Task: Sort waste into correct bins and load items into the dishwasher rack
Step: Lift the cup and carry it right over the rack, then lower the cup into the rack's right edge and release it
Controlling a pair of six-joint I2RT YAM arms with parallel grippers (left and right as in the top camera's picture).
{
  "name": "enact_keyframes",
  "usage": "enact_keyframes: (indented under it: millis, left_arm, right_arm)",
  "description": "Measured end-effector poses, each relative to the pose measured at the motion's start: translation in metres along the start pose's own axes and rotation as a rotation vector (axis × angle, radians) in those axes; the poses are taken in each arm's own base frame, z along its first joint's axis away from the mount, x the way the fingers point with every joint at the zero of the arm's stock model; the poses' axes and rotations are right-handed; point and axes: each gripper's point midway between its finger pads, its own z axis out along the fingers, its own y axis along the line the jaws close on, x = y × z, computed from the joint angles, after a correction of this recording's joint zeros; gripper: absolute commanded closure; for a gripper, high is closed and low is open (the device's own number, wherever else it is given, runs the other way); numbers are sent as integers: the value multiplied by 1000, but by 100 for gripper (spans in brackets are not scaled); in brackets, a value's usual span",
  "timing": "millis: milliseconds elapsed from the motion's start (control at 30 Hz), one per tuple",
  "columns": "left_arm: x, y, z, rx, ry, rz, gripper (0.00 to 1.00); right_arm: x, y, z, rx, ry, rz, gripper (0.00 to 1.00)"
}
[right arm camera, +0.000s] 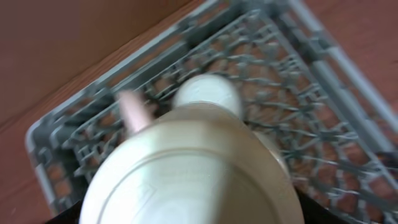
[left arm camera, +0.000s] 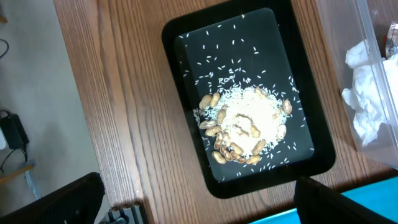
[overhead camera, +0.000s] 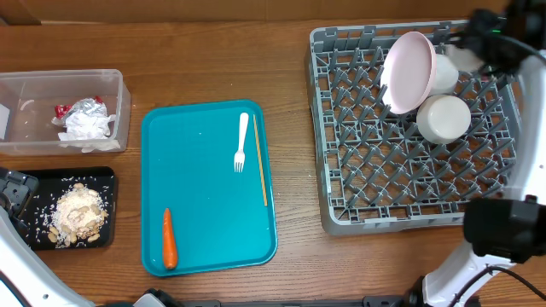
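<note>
Right claw (overhead camera: 478, 49) at smooth round bowl (right arm camera: 193, 171)

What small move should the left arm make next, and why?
Probably swing toward the white fork on the teal tray: the left gripper is open and empty above the black tray, and the fork is not yet in the rack.

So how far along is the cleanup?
Done: crumpled white napkin and silver foil wrapper in clear plastic tub, nut scraps in black tray, pinkish round plate and white bowl in grey rack. In hand: right gripper at another white dish. Remaining: white plastic fork on teal tray.
</note>
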Motion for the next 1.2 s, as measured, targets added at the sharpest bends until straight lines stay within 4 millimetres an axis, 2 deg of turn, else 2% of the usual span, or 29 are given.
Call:
enact_keyframes:
  millis: [267,433,533,667,767,900,1033,1200]
  left_arm:
    - [0,0,0,0,0,0,0]
    - [0,0,0,0,0,0,0]
    - [0,0,0,0,0,0,0]
    - [0,0,0,0,0,0,0]
    - [0,0,0,0,0,0,0]
    - [0,0,0,0,0,0,0]
    - [0,0,0,0,0,0,0]
    - [0,0,0,0,0,0,0]
  right_arm:
    - [-24,-93,0,110,-34,172,50]
    - [-16,-140,19,172,21,253,51]
    - [-3,-153,42,193,88,273,51]
    - [19,-160,74,210,179,282,51]
    - [24,-163,89,214,195,281,51]
    - [33,-167,101,229,213,280,49]
    - [45,-171,110,247,241,281,34]
    - [47,-170,110,248,249,278,24]
